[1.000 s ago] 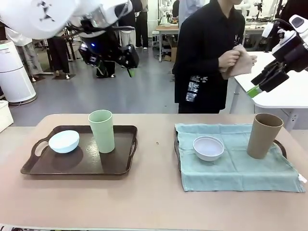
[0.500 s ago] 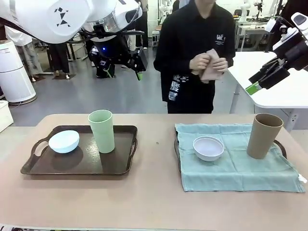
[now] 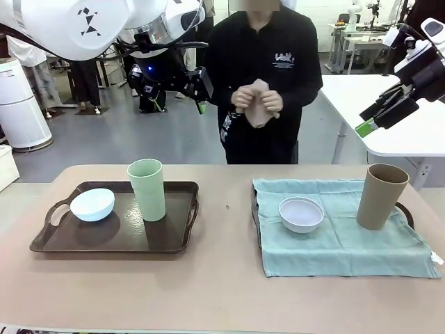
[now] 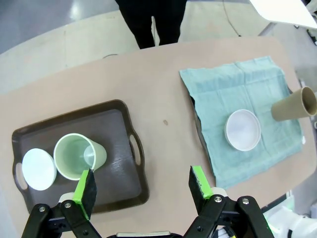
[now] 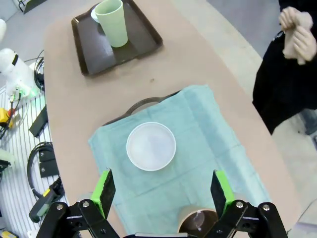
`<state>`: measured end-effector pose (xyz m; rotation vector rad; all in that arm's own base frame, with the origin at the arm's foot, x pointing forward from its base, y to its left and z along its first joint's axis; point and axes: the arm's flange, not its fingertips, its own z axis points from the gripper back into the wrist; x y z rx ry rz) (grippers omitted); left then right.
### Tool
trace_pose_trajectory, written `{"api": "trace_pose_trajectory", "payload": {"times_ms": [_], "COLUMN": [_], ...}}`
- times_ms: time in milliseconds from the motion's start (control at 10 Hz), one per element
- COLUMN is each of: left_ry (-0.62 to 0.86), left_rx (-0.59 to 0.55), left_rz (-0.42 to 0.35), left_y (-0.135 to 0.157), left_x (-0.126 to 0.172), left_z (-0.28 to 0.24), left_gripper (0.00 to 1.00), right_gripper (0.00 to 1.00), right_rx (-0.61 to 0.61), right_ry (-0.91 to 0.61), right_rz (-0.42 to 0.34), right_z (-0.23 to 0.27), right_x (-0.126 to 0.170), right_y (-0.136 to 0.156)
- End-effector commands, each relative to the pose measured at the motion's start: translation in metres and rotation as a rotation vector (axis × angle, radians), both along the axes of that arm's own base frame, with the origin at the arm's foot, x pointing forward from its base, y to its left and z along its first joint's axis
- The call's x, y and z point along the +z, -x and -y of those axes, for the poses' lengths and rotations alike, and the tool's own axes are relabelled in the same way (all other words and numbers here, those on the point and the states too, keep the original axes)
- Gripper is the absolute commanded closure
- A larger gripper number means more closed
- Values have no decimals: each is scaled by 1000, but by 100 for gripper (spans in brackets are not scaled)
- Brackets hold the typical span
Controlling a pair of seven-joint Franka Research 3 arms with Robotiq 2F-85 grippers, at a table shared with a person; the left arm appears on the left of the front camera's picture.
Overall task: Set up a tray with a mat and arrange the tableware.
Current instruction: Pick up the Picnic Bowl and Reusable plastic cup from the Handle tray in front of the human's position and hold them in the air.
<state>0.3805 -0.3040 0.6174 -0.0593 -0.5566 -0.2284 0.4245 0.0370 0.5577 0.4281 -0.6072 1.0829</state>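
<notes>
As seen from the front, looking across a tan table [image 3: 222, 285] toward a person [image 3: 268, 62] in black at the far side, both hands [image 3: 259, 103] bunched around a beige cloth [image 3: 260, 120] at chest height.

Spread over the table's right half: a teal mat [image 3: 348, 247], draped across a tray with a dark handle [image 3: 407, 213] peeking out at the right edge. On the left half, well apart from the mat, a bare dark brown tray [image 3: 170, 233].

Standing upright on the mat's right side, a tan-brown cup [image 3: 379, 196]. Upright near the middle of the dark brown tray, a pale green cup [image 3: 147, 189].

Left of centre on the mat, a white-grey bowl [image 3: 301, 213], well apart from the tan-brown cup. Near the pale green cup, at the dark brown tray's left end, a pale blue bowl [image 3: 92, 204].

Hanging high above the table, left end effector [image 4: 143, 183], green pads spread wide, gripping nothing. Raised high on the right, above the mat, right end effector [image 5: 162, 191], likewise spread wide and empty.
</notes>
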Motion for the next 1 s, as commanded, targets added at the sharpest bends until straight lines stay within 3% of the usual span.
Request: {"api": "trace_pose_trajectory", "payload": {"times_ms": [0, 100, 200, 300, 400, 500, 600, 700, 800, 900], "left_ry": [-13, 15, 31, 20, -39, -142, 36, 36, -13, 237], "left_rx": [-28, -56, -98, -154, -200, -209, -151, -151, -177, -318], "left_rz": [-8, -124, -283, -394, -495, -550, -374, -374, -500, -484], "left_y": [-6, -12, -16, -19, -18, -10, -17, -17, -14, -16], "left_x": [11, 16, 13, 3, -2, -5, -10, -10, -17, -8], "left_z": [-7, -25, -47, -71, -90, -104, -69, -69, -97, -102], "left_gripper": [4, 4, 4, 4, 4, 4, 4, 4, 4, 4], "right_gripper": [0, 0, 0, 0, 0, 0, 0, 0, 0, 0], "right_rx": [-123, -166, -164, -200, -263, -280, -241, -241, -279, -162], "right_ry": [137, 172, 151, 132, 246, 384, 231, 231, 295, -42], "right_rz": [-151, -302, -542, -669, -712, -646, -592, -592, -657, -804], "right_z": [-12, -22, -27, -30, -34, -44, -29, -29, -37, -18], "right_x": [12, 23, 26, 31, 40, 54, 17, 17, 37, 21], "right_y": [4, 11, 19, 26, 37, 50, 40, 40, 53, 41]}}
